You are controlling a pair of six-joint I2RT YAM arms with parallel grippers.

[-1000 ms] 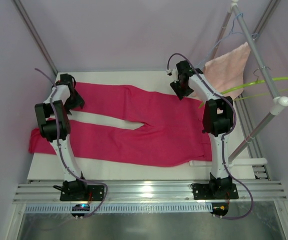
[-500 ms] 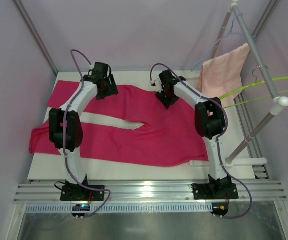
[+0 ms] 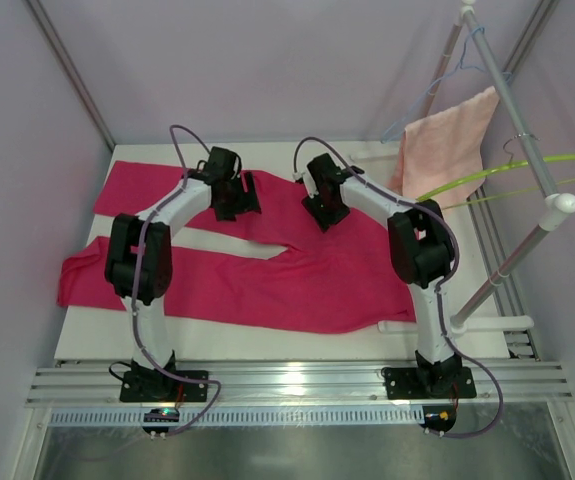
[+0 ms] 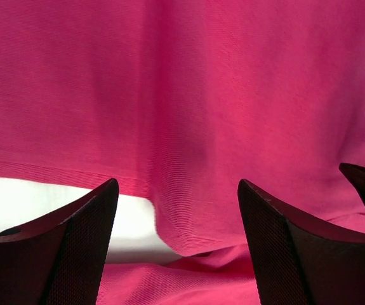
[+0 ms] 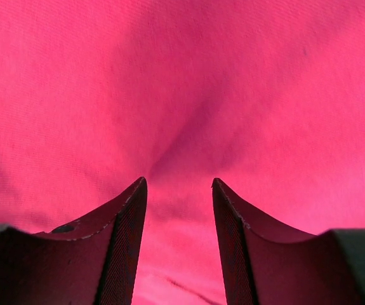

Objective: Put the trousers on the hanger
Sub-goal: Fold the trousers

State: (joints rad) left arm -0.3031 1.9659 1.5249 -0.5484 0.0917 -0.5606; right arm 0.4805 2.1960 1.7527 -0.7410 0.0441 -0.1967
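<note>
We log the left hand and right hand, both open, now converged over the trousers; hanger untouched.

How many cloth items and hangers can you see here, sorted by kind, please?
Trousers: 1, the magenta trousers
Towels: 1, the salmon-pink towel
Hangers: 2, the lime-green hanger and the light-blue wire hanger
Total: 4
</note>
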